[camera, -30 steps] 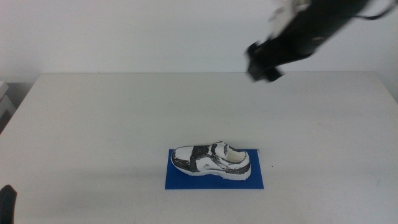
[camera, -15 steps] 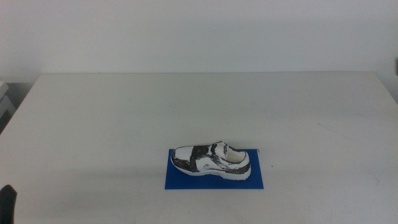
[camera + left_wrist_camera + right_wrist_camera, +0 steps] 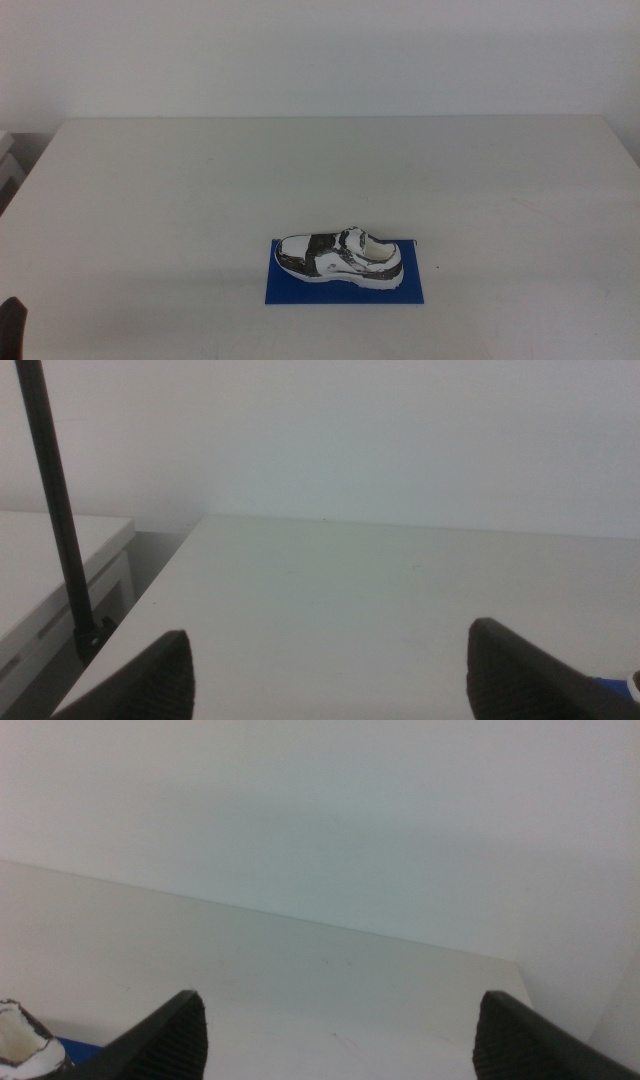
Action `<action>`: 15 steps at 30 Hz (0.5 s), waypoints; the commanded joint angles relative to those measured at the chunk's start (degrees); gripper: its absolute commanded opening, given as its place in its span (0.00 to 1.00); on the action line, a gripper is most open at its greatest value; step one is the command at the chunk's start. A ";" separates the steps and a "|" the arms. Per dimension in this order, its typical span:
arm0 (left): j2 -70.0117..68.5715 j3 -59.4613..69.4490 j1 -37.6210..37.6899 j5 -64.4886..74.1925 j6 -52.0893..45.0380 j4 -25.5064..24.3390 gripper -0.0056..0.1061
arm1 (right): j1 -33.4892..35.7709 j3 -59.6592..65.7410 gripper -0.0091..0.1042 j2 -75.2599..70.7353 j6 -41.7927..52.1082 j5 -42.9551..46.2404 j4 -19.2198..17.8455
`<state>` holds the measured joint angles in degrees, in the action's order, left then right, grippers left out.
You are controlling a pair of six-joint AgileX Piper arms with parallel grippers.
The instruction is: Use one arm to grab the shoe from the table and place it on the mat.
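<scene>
The white sneaker with black patches [image 3: 341, 259] lies on its sole on the dark blue mat [image 3: 345, 291], on the white table [image 3: 200, 190] near its front middle. No gripper touches it. The right arm is out of the middle view. In the right wrist view my right gripper [image 3: 335, 1040] is open and empty, with the shoe's heel [image 3: 18, 1038] and a strip of the mat [image 3: 80, 1047] at the picture's edge. My left gripper [image 3: 330, 680] is open and empty, and a dark bit of it [image 3: 10, 322] shows at the middle view's bottom left corner.
A black pole [image 3: 58, 510] and a white side unit [image 3: 50, 580] stand off the table's left edge. The same unit [image 3: 8, 160] shows at the middle view's left edge. A white wall runs behind the table.
The right arm, which hung high over the table's back right one second ago, has pulled out of the middle view. The shoe and mat have not moved.
</scene>
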<state>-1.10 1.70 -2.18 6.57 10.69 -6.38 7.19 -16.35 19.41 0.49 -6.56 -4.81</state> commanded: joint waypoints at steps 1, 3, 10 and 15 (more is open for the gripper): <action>-0.41 0.29 0.27 -4.66 0.17 0.22 0.89 | -0.40 1.73 0.73 -2.38 0.22 7.25 -0.20; -0.41 0.29 0.27 -4.66 0.17 0.22 0.89 | -0.40 3.98 0.73 -4.54 0.22 7.01 -0.20; -0.41 0.29 0.27 -4.66 0.17 0.22 0.89 | -0.40 9.59 0.73 -9.08 0.22 6.56 -0.15; -0.41 0.29 0.27 -4.66 0.17 0.22 0.89 | -0.40 13.08 0.73 -12.13 0.22 6.56 -0.15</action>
<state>-1.10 1.70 -2.18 6.57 10.69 -6.38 7.19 -2.70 7.58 0.38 -4.74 -4.81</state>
